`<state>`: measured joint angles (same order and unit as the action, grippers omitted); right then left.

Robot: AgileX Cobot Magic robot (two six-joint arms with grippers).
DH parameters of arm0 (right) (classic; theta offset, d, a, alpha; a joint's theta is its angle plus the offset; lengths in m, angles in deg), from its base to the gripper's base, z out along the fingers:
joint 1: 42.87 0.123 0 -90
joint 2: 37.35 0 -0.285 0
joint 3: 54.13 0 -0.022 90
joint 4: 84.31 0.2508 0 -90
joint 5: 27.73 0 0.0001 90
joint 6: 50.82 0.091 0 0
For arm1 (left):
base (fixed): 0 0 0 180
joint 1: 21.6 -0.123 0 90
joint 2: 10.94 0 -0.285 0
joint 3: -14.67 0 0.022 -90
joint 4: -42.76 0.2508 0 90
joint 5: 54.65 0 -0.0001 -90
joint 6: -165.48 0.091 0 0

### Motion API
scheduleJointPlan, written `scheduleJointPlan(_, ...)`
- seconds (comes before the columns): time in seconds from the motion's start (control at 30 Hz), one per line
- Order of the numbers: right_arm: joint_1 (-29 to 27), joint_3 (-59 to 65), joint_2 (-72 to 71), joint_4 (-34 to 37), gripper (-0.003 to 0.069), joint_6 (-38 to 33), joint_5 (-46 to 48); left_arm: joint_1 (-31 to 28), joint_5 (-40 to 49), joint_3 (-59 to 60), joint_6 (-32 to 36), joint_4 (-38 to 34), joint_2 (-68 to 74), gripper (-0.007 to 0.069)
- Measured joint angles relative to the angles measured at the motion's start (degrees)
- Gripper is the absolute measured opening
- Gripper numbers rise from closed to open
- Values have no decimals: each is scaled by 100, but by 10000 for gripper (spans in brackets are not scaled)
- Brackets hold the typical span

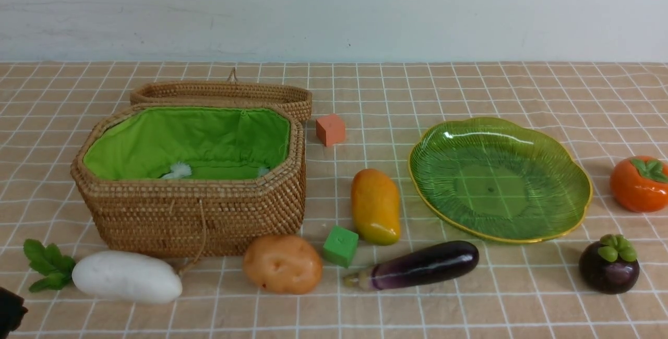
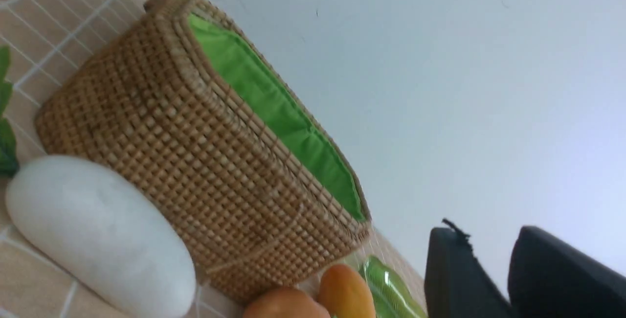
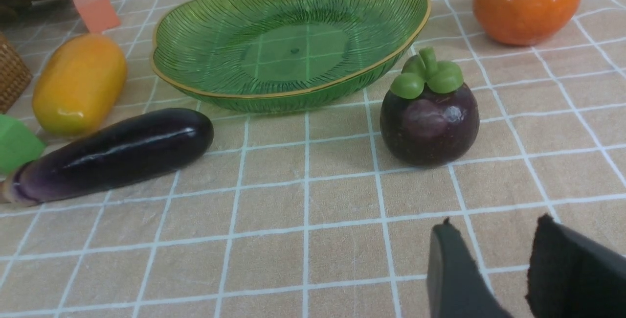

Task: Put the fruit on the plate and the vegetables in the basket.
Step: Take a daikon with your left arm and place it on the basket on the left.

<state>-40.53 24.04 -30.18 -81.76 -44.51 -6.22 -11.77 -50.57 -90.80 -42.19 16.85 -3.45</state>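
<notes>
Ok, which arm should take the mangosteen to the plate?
Right. The mangosteen lies just ahead of the open right gripper, near the plate. The left gripper is over by the radish.

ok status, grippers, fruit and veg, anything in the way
Left gripper and right gripper open, empty. Plate and basket unfilled, nothing sorted. Green cube sits between potato and mango.

The front view's lower-left corner is cropping the left gripper [image 1: 9,312] to a dark sliver, and its right edge is clipping the persimmon [image 1: 639,183]. The basket [image 1: 198,214] is hiding most of its floor behind its near wall — the white tufts [image 1: 177,171] inside are reading too small to identify. The right wrist view's bottom edge is cutting off the right gripper [image 3: 494,230] behind its tips.
</notes>
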Motion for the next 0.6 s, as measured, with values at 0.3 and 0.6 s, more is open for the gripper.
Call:
scheduleJointPlan(0.3, 0, 53, 0, 1800, 242, 924, -1280, 0, 4122, -2474, 1733, 714, 2094, -13)
scheduleJointPlan(0.6, 429, -1069, 230, 2421, 166, 626, 530, 0, 4687, -3193, 3107, 740, 3949, -13)
